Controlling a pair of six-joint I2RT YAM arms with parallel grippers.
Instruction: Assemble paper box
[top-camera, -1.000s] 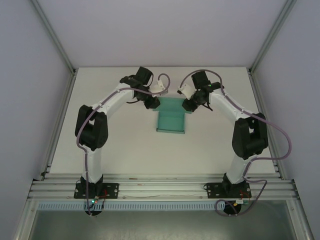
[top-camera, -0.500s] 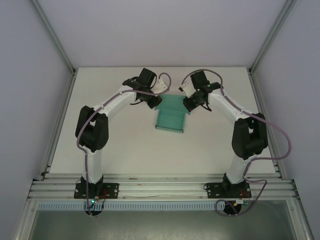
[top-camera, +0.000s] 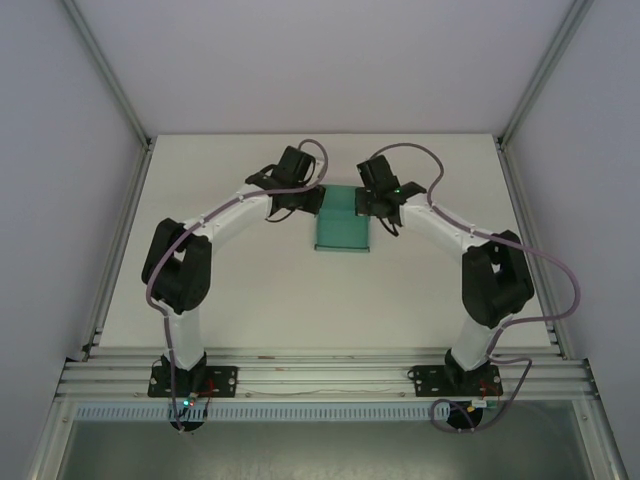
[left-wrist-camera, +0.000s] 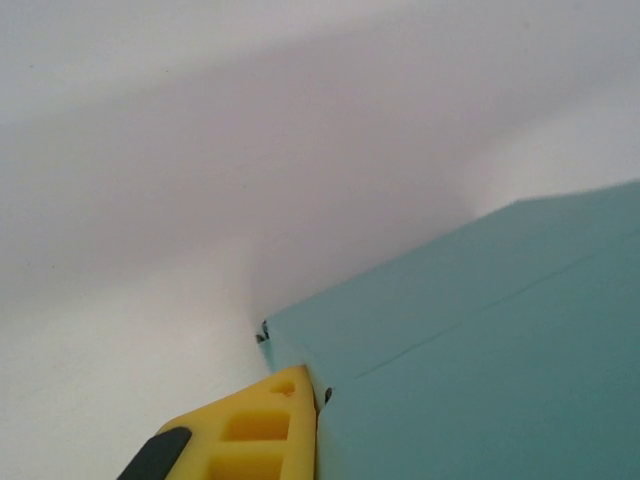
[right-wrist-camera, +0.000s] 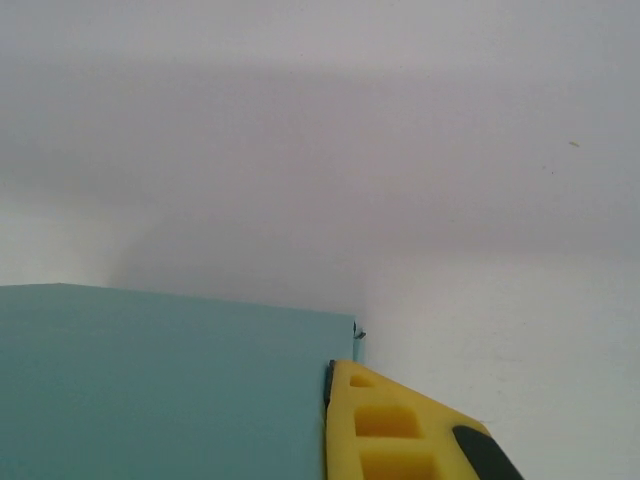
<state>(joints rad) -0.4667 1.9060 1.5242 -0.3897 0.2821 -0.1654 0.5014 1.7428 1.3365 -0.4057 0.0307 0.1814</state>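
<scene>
Toward the far middle of the worktop, between the arms, sits the box. It is thin teal card: light, floppy, easily creased. Both the left claw and right claw are closed, seemingly pinching its far corners. Edges beside folds are the best hold.

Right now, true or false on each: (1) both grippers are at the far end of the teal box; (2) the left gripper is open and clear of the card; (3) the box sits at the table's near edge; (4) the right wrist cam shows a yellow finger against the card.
1. True: the left gripper and the right gripper flank the far end of the paper box.
2. False: it is shut on the box's edge, and its yellow finger lies against the card.
3. False: the box lies on the far half of the table, between the two arms.
4. True: that finger abuts the card's edge.
</scene>
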